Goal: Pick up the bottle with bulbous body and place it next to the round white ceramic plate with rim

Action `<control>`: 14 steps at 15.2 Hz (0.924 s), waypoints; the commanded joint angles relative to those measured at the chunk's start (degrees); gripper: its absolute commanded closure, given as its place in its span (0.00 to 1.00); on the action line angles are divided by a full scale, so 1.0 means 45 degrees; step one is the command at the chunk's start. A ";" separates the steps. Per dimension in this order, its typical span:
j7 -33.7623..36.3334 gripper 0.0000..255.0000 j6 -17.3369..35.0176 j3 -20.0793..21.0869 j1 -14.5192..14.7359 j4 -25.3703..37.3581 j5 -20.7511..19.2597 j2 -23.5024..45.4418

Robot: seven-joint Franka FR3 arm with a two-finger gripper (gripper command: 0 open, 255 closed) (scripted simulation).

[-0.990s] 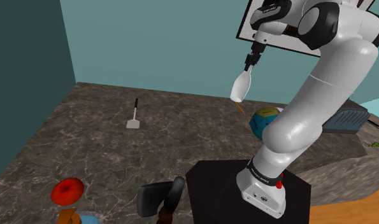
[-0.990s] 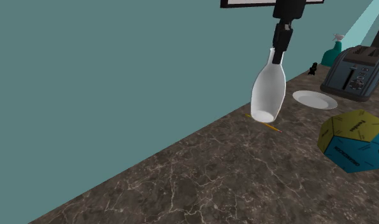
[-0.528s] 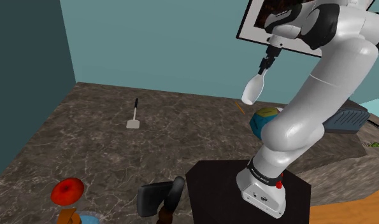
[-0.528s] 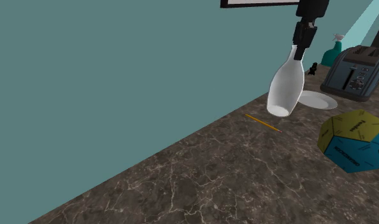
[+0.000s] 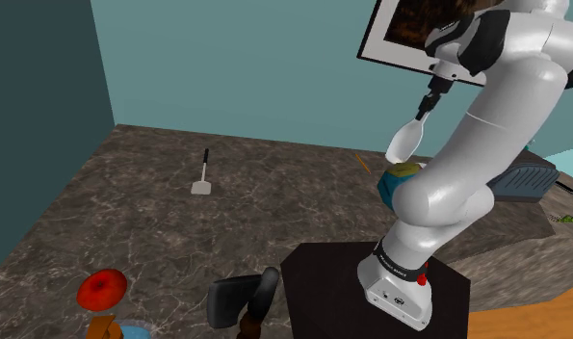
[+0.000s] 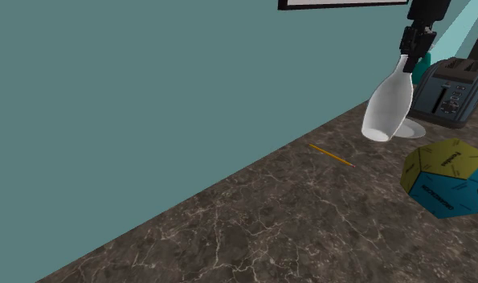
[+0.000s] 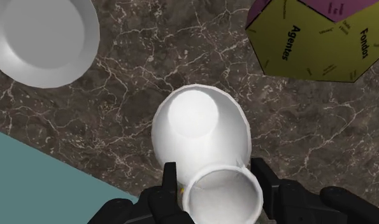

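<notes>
Pick-up looks done — the gripper (image 7: 214, 184) clasps the neck of the white bottle (image 7: 200, 124) between its fingers, hanging it above the counter (image 7: 181, 51) near the white plate (image 7: 41, 38), not over it — so what remains is setting it down beside that plate and letting go.

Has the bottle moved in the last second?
Yes. In the second exterior view the bottle has shifted right, away from the pencil and toward the toaster.
</notes>
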 commanded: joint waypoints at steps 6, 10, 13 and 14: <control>-0.2707 1.00 -0.0418 -0.0918 -0.1609 0.1511 0.1190 0.1629; -0.3186 1.00 -0.0023 -0.0976 -0.1941 0.1342 0.1462 0.1978; -0.3236 1.00 0.0469 -0.0950 -0.1927 0.0889 0.1524 0.2038; -0.3256 1.00 0.0631 -0.0940 -0.1926 0.0745 0.1551 0.2065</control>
